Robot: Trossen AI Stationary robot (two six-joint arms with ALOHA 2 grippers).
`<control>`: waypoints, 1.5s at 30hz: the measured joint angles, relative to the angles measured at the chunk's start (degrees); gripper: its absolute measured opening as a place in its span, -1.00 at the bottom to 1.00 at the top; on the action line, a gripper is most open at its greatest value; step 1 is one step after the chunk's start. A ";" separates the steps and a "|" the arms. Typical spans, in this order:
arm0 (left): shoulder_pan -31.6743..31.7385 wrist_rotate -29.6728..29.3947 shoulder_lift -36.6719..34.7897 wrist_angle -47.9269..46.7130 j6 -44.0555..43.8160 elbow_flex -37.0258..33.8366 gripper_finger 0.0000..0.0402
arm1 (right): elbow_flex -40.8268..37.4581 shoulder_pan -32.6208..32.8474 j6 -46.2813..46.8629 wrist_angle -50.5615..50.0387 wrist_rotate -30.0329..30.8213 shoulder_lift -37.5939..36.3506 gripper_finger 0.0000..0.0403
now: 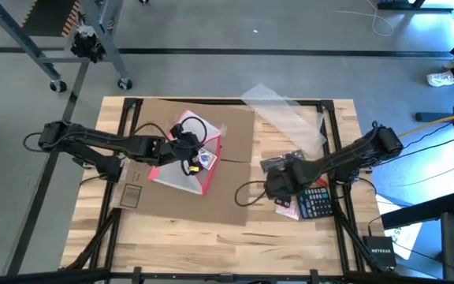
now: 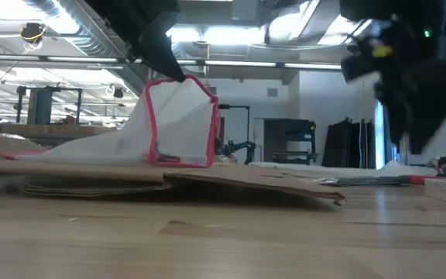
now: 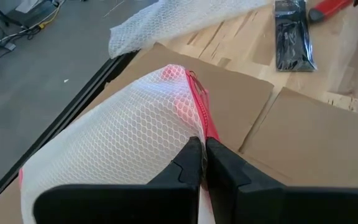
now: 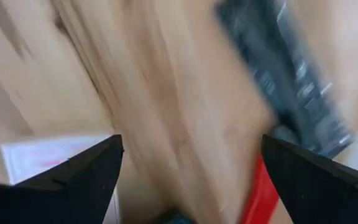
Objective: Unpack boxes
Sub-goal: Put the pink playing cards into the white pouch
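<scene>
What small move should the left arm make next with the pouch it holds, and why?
Probably carry it sideways off the cardboard box and set it on bare table. The left gripper is shut on the pink-edged mesh pouch, lifting one end while the rest rests on the flattened box. The right gripper hangs open near the calculator.

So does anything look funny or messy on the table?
Yes: the cardboard box lies squashed flat instead of standing up, and the left gripper pinches the mesh pouch by its pink edge so it stands up like a tent.
</scene>
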 joint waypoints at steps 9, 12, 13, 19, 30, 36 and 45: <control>0.02 -0.13 -0.02 -0.13 -1.53 0.00 -0.96 | -5.58 3.26 2.15 5.41 -7.54 0.90 0.97; 0.04 -0.13 -0.02 -0.13 -2.49 0.00 -0.96 | -4.38 3.73 4.48 5.47 -7.16 0.91 0.96; 0.04 -0.13 -0.02 -0.13 -2.83 0.00 -0.96 | -3.96 3.73 4.55 5.40 -7.16 0.91 0.97; 0.04 -0.13 -0.04 -0.15 -3.04 0.00 -0.96 | -1.22 8.02 1.25 8.23 -8.67 0.67 0.95; -0.02 -0.13 -0.04 -0.20 -2.71 0.00 -0.96 | -3.04 16.96 7.51 13.16 -5.80 1.28 0.95; -0.02 -0.13 -0.09 -0.24 -2.60 0.00 -0.96 | -5.57 17.48 7.56 16.04 -2.62 2.27 0.95; -0.15 -0.13 -0.09 -0.67 -1.79 0.01 -0.96 | -10.39 17.39 8.80 23.94 -7.21 4.88 0.90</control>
